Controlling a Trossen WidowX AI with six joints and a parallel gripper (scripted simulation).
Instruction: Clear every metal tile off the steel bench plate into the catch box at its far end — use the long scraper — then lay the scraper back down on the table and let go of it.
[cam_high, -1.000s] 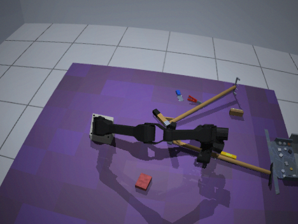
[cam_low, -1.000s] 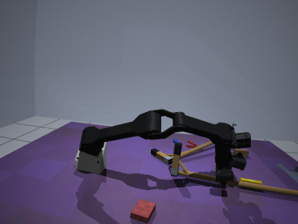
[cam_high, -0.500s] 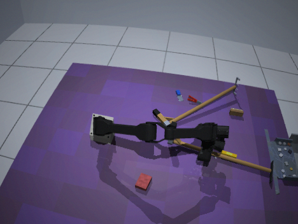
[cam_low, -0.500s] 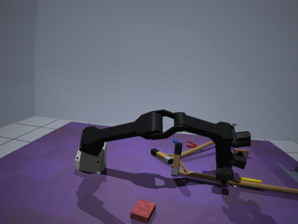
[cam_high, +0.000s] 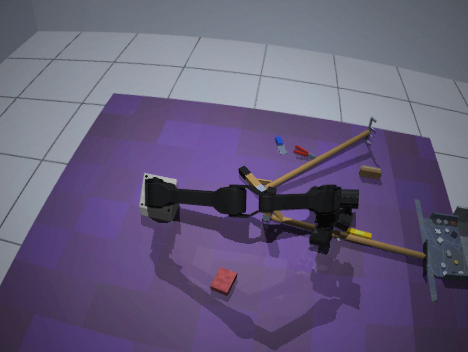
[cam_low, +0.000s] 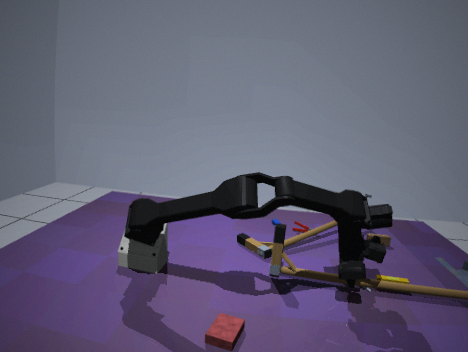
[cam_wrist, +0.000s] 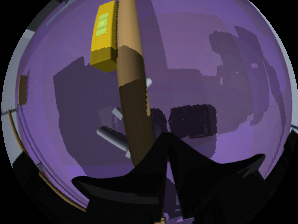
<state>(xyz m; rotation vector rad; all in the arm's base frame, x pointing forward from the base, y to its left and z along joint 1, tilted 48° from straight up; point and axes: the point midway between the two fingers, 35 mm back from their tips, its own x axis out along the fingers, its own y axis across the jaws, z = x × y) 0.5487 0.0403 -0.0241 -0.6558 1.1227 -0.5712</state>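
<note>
The long scraper (cam_high: 390, 246) (cam_low: 425, 289) (cam_wrist: 129, 63) lies flat on the purple table, its wooden handle running right. Its grey blade (cam_high: 426, 260) rests at the near edge of the steel bench plate (cam_high: 430, 225). Several small metal tiles (cam_high: 440, 239) lie scattered on the plate. A dark box edge (cam_high: 462, 214) shows at the plate's far end, cut off by the frame. My gripper (cam_high: 322, 245) (cam_low: 354, 290) (cam_wrist: 165, 136) points down right beside the middle of the scraper handle, just above the table. Its fingers are shut, with nothing held between them.
A yellow bar (cam_high: 360, 233) (cam_low: 392, 279) (cam_wrist: 104, 26) lies beside the handle. A second long wooden hooked tool (cam_high: 320, 159) crosses behind. A brown block (cam_high: 370, 172), red pliers (cam_high: 299, 152), a blue-handled piece (cam_high: 279, 141) and a red block (cam_high: 223, 280) (cam_low: 225, 331) lie around.
</note>
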